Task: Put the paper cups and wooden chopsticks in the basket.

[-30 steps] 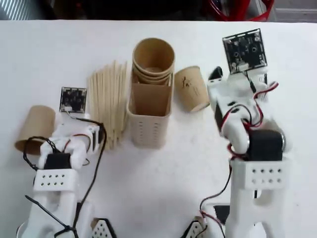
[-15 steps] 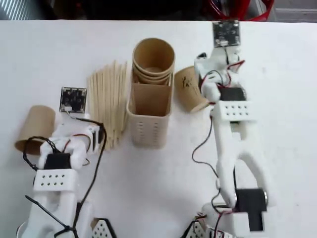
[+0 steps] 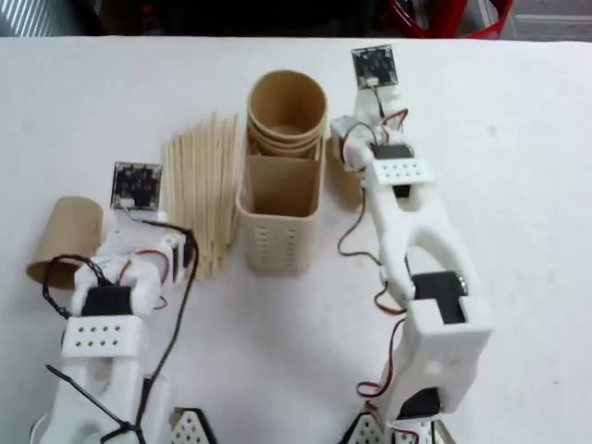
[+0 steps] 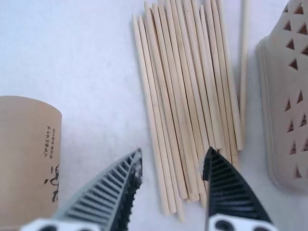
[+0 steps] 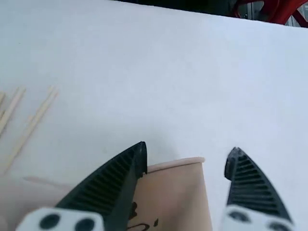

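Right gripper [image 5: 188,147], jaws spread over paper cup [image 5: 175,192], dark print unreadable

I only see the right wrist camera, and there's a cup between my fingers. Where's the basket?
Observer: The basket stands right beside your cup, between it and the chopsticks.
Operator: Is anything in it already?
Observer: Yes, a stack of cups sits in its far end.
Operator: Any more cups to get?
Observer: A loose cup lies on its side beside the left arm.
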{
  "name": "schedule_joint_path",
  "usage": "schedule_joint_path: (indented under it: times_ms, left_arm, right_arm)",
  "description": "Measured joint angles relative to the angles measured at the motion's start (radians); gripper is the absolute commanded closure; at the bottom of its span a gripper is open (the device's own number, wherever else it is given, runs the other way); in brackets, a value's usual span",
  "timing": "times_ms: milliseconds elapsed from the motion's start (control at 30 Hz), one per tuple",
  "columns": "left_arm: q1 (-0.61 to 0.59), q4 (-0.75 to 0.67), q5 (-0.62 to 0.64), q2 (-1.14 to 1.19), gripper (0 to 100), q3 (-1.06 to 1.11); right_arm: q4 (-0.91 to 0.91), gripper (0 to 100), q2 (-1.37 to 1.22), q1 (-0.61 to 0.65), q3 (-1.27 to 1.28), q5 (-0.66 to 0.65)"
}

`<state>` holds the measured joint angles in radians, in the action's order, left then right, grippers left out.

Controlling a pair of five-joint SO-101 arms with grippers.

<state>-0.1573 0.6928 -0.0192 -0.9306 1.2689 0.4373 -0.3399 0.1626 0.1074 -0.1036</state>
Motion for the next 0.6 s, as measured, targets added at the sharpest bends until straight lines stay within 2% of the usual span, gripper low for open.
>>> schedule_joint_path:
  times_ms: [333, 600]
  left_arm:
    - [0.000, 0.000, 0.000, 0.000, 79, 0.000]
    - [0.000, 0.000, 0.000, 0.000, 79, 0.000]
  right_arm:
    - [0.371, 74.1, 0.149, -0.104, -0.011, -0.005]
    - [0.585, 74.1, 0.287, -0.138, -0.009, -0.103]
